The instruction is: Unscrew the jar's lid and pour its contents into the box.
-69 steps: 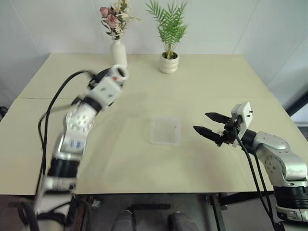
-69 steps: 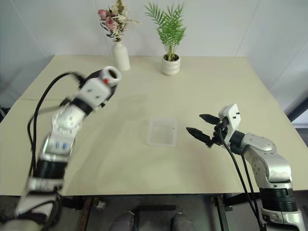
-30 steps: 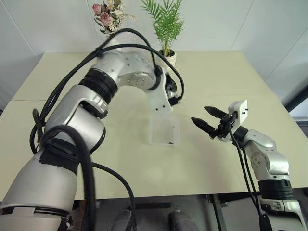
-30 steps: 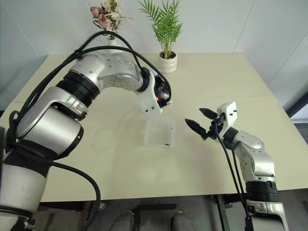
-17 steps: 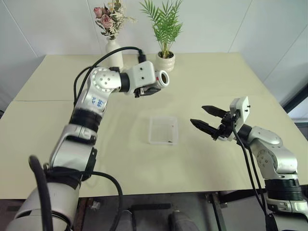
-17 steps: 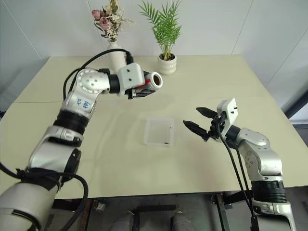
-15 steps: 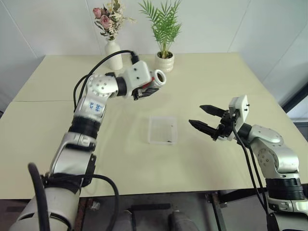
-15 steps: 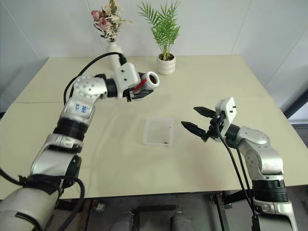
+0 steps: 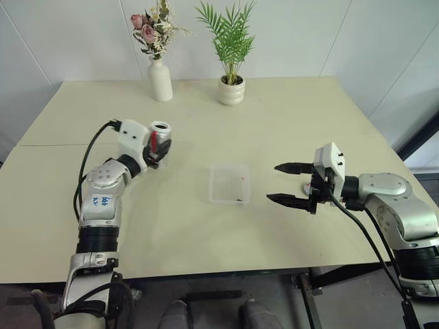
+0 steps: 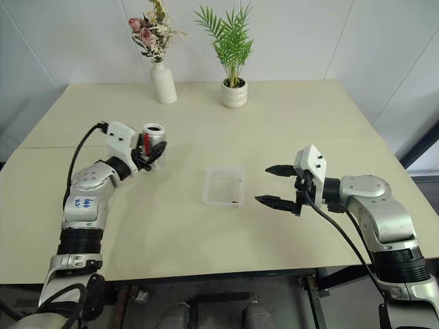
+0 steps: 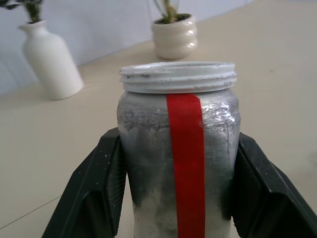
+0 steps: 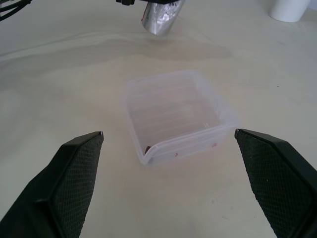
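Observation:
The jar (image 11: 178, 148) stands upright with an open mouth and a red stripe down its side. My left gripper (image 9: 157, 147) is shut on it, one black finger (image 11: 94, 198) on each side, to the left of the box and above the table. The clear box (image 9: 230, 184) sits at the table's middle with a few dark bits of the contents (image 9: 237, 200) near its front wall. Right of the box my right gripper (image 9: 272, 182) is open, empty and pointing at it. The lid is partly in view on the table, behind the right gripper's fingers. The jar's base (image 12: 161, 17) shows beyond the box (image 12: 178, 114) in the right wrist view.
A white vase (image 9: 160, 79) with flowers and a white plant pot (image 9: 232, 90) stand at the back of the beige table (image 9: 295, 116). A seam crosses the tabletop on the left, behind the left arm.
My left arm has swung from above the box out to the left and lower, and the jar has turned from tipped over to upright. The right gripper stays open beside the box.

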